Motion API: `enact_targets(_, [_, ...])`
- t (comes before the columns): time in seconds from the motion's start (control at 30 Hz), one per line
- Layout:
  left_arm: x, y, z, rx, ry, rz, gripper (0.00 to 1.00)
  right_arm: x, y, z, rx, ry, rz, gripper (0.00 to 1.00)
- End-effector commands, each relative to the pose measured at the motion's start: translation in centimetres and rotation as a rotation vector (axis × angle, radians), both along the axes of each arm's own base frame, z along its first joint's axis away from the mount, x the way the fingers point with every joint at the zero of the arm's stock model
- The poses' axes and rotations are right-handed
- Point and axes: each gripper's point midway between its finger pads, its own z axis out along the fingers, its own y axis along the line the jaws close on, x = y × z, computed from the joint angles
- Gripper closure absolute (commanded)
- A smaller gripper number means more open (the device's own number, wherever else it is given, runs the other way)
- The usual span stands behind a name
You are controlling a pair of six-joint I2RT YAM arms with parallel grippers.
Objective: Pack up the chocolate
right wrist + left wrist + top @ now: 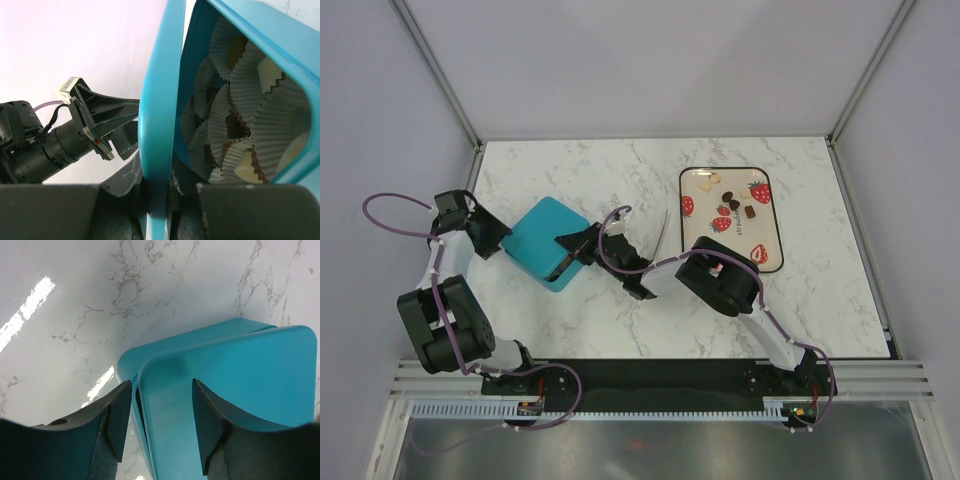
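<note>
1. The right gripper [170, 202] has its jaws closed down on the rim of the teal lid [160, 125]. The lid lies slightly tilted over the box, covering most of its mouth.
2. The left gripper [162, 417] is part open. Its fingers [117, 415] straddle the left corner of the teal box [196, 45]. No pinch shows, so I read it as steadying the box, not gripping it.
3. Inside the box, pleated paper cups [250, 80] sit crowded together. Several hold chocolate [234, 125], both dark and cream pieces.
4. More chocolate lies loose on a tray [772, 215] at the right of the desk [570, 170], well apart from the box. It is a handful of dark, brown and cream bits among the strawberry prints [759, 190]. Thin silver tongs [663, 235] lie between box and tray.
5. I judge each piece to be light, stiff and smooth-skinned, so it could squirt out of a careless pinch or scuff under a hard one.
   - Squares are best taken across two flat sides, and hearts across the widest part.
   - Either way, a gentle closing force is enough.
   - The cups look flimsy and would crumple if pressed, so each piece should be lowered in from above.
6. No brand can be read. The tray has a small line of print beside one strawberry, too small to make out. A white tag [69, 86] on the left gripper shows no legible writing.
</note>
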Motion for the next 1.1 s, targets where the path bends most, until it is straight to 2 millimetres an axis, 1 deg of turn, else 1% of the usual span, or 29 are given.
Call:
enact_targets(0.0, [0.7,0.4,1.0,0.015,-0.049,-0.001,0.41,-0.1,0.1,2.0,-0.004,-0.046,-0.002,1.0])
enact_targets(0.03, [0.7,0.5,1.1,0.02,-0.051,-0.001,0.41,-0.1,0.3,2.2,0.002,-0.048,0.001,1.0])
enact_targets(0.07, [0.7,0.5,1.1,0.021,-0.051,0.0,0.42,-0.2,0.4,1.8,-0.001,-0.046,0.007,1.0])
enact_targets(0.17, [0.6,0.6,1.2,0.03,-0.046,0.0,0.42,-0.4,0.7,1.6,0.0,-0.043,0.018,1.0])
enact_targets(0.33, [0.3,1.2,1.0,0.051,-0.026,0.018,0.43,-0.7,0.7,1.5,0.002,-0.042,0.029,1.0])
enact_targets(0.5, [0.3,1.1,1.1,0.05,-0.03,0.017,0.44,-1.1,0.7,1.3,0.008,-0.032,0.036,1.0])
enact_targets(0.53, [0.3,1.2,1.2,0.052,-0.031,0.014,0.44,-1.0,0.5,1.0,0.002,-0.028,0.032,1.0])
enact_targets(0.73, [0.6,0.9,1.2,0.037,-0.035,0.007,0.45,-0.8,-0.4,1.5,0.007,-0.05,-0.005,1.0])
enact_targets(0.93, [0.8,0.3,0.9,-0.001,-0.042,-0.002,0.46,-0.6,-1.3,2.0,0.026,-0.073,-0.044,1.0])
enact_targets(1.07, [0.9,-0.1,0.5,-0.024,-0.039,-0.014,0.46,-0.5,-1.3,1.8,0.023,-0.074,-0.041,0.98])
